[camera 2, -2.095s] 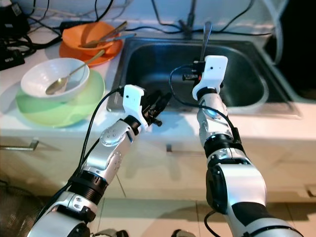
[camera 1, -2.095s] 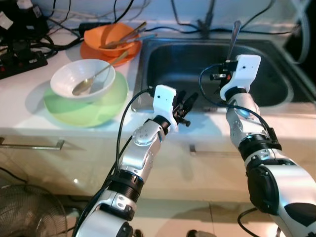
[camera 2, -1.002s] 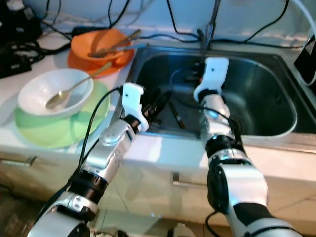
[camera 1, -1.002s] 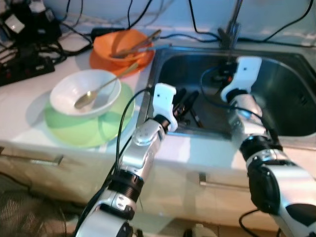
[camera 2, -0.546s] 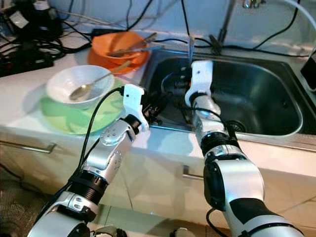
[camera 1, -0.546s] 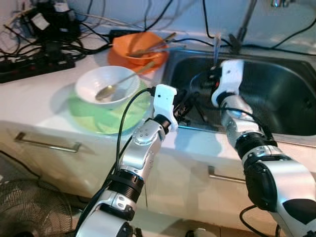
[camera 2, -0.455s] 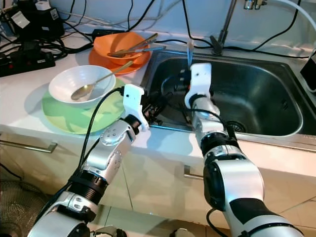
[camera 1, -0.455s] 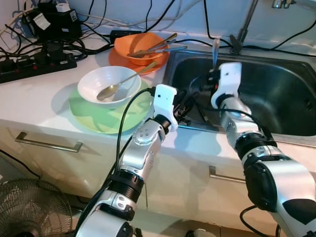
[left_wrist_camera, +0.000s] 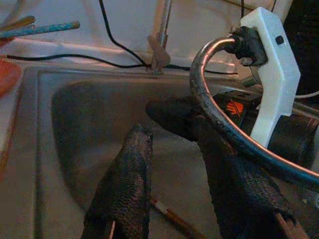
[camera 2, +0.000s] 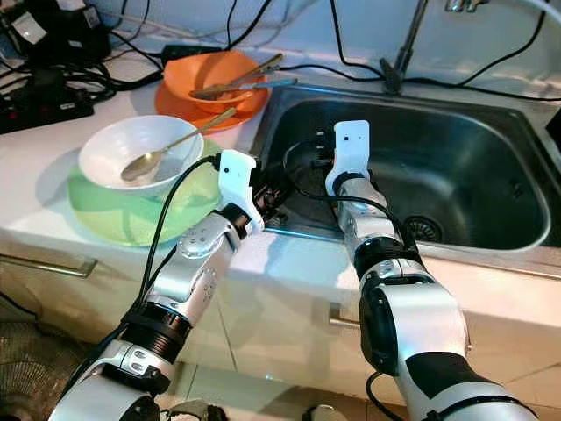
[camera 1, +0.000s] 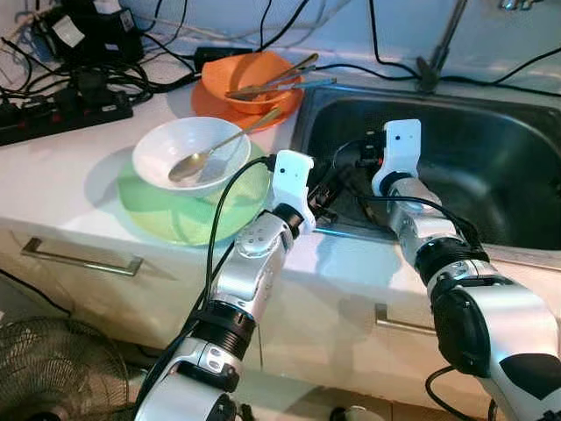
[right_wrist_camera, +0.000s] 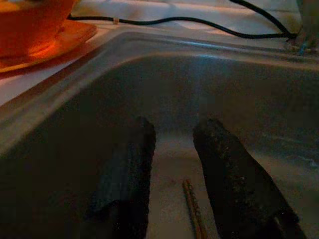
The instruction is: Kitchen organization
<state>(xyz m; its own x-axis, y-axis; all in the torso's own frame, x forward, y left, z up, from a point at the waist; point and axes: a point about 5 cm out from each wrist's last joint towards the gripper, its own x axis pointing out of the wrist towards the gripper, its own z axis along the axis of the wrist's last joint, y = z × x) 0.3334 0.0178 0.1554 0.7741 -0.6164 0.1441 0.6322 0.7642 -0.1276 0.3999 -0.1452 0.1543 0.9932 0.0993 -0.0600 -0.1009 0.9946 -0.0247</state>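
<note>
**Both grippers at sink, nothing held**

Far left on the counter (camera 1: 53, 167): black power strip (camera 1: 53, 112) w/ tangled cables. Next, white bowl (camera 1: 191, 156) w/ a spoon (camera 1: 206, 156) lying in it, bowl sitting on a green plate (camera 1: 175, 210). Behind it, nearer the wall, orange bowl (camera 1: 252, 77) on an orange plate, w/ utensils (camera 1: 273, 81) laid across the rim, handles pointing toward the sink.

Centre: left gripper (left_wrist_camera: 169, 134) at the sink's (camera 1: 491, 114) near-left edge, fingers (left_wrist_camera: 127, 179) apart by a moderate gap, empty. A thin stick-like utensil (left_wrist_camera: 172, 219) lies on the sink floor beyond it; can't tell what kind.

Right: right gripper (right_wrist_camera: 172, 149) reaches down inside the sink's left part, just beside the left one; white wrist housing (camera 1: 399, 149) upright above it. Its fingers (right_wrist_camera: 127, 169) are also parted, nothing between them; the same thin utensil (right_wrist_camera: 194, 214) lies on the basin floor below the gap, not touched. Faucet (camera 1: 443, 44) stands at the back rim, cables running along the wall.
</note>
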